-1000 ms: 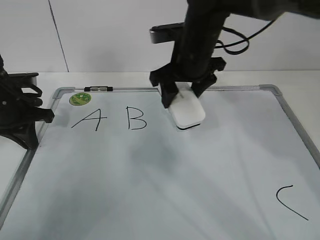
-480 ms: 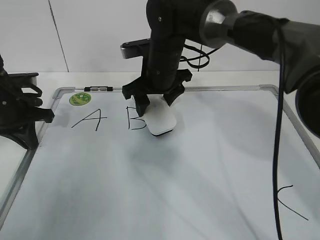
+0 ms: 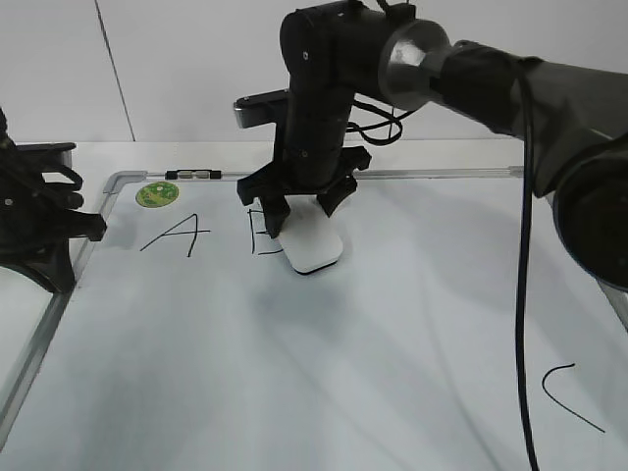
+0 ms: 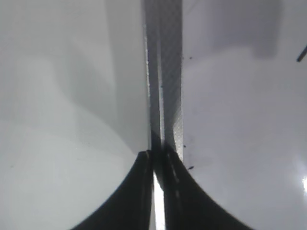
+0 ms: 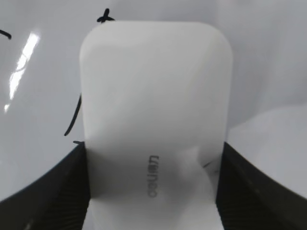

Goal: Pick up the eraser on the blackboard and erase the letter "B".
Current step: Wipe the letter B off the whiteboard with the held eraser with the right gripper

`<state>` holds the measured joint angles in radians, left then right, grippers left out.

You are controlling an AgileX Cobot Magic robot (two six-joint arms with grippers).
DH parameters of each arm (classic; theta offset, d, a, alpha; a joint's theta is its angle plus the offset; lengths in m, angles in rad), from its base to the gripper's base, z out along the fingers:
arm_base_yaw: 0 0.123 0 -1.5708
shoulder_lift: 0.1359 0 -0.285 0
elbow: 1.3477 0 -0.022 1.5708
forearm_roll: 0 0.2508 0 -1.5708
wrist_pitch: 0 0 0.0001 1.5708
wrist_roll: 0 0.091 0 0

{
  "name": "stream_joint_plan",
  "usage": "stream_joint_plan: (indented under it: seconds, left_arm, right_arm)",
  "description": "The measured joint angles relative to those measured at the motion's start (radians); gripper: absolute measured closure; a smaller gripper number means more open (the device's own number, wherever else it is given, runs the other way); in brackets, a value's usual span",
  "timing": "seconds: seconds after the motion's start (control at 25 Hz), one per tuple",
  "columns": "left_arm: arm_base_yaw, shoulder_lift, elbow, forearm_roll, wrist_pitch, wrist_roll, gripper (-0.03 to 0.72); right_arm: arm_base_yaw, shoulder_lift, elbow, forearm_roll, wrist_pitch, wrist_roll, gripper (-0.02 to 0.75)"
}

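My right gripper (image 3: 299, 208) is shut on the white eraser (image 3: 311, 245) and presses it on the blackboard (image 3: 294, 343), over the right part of the letter "B" (image 3: 259, 235). Only the left strokes of the B show beside the eraser. In the right wrist view the eraser (image 5: 153, 110) fills the frame between the right gripper's jaws (image 5: 153, 187), with thin black strokes of the B (image 5: 74, 117) at its left edge. My left gripper (image 3: 59, 231) rests at the board's left frame; in the left wrist view its jaws (image 4: 158, 160) are shut over the grey frame (image 4: 165, 72).
A black "A" (image 3: 177, 235) lies left of the B. A round green sticker (image 3: 157, 193) and a small black clip (image 3: 194, 175) sit at the top left of the frame. A curved "C" stroke (image 3: 569, 392) is at the lower right.
My right gripper has carried the eraser leftwards along the board, from right of the B onto it, and now covers the letter's right part. The left arm has not moved.
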<state>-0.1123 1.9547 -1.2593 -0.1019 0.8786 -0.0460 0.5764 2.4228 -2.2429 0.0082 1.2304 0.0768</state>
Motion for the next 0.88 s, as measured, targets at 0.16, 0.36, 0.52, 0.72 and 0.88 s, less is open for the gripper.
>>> stream_joint_plan:
  seconds: [0.16,0.36,0.52,0.72,0.88]
  left_arm:
    - [0.000,0.000,0.000,-0.002,0.000,0.000,0.667]
    - [0.000,0.000,0.000,-0.002,0.000,0.000,0.666]
    - [0.000,0.000,0.000,-0.002,0.000,0.000,0.666]
    - [0.000,0.000,0.000,-0.002,0.000,0.000,0.666]
    - [0.000,0.000,0.000,-0.002,0.000,0.000,0.665]
  right_arm:
    - [0.000,0.014,-0.013,0.000,0.004,0.000,0.204]
    - [0.000,0.022,-0.018,0.000,0.000,0.000,0.204]
    - [0.000,0.025,-0.019,0.000,-0.006,0.000,0.204]
    - [0.000,0.028,-0.019,-0.008,-0.009,0.000,0.204]
    - [0.000,0.030,-0.019,-0.008,-0.012,0.000,0.185]
